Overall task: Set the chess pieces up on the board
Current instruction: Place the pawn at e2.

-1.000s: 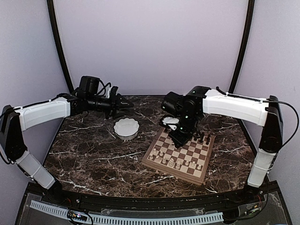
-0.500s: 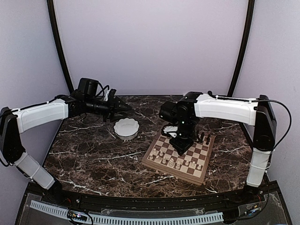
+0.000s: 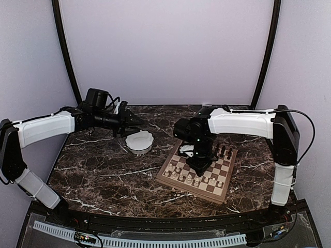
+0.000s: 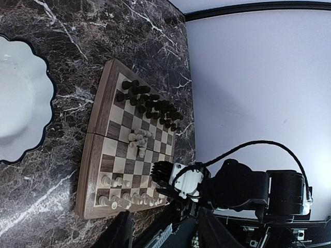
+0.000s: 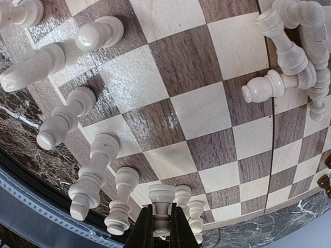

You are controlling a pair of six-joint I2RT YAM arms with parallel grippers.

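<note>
The right gripper (image 5: 161, 233) is clamped on the stem of a pale piece (image 5: 161, 199), held upright just above the board (image 5: 182, 58) (its base is hidden by the jaws, so I cannot tell whether it touches the wood). Immediately on either side of the fingers stand other pale chessmen (image 5: 89, 178), and more of them run off to the gripper's left along the same edge. Ahead of it and to its right, across several bare squares, lies a small heap of pale men (image 5: 297, 57) tipped over on one another. Farther off, at the opposite edge, the dark chessmen (image 4: 147, 103) stand in two rows.

By my reading the dark side looks finished. The pale side is only partly filled, and the held piece and the heap are still to be placed.

The left gripper (image 3: 135, 120) hangs well away, behind the white bowl (image 3: 129, 138). Its jaws stand apart with nothing between them, and the part of the bowl that shows holds no pieces.

Compared with a second ago, the right gripper has come down a little towards the board, with a slight shift sideways. The left arm has barely shifted.
</note>
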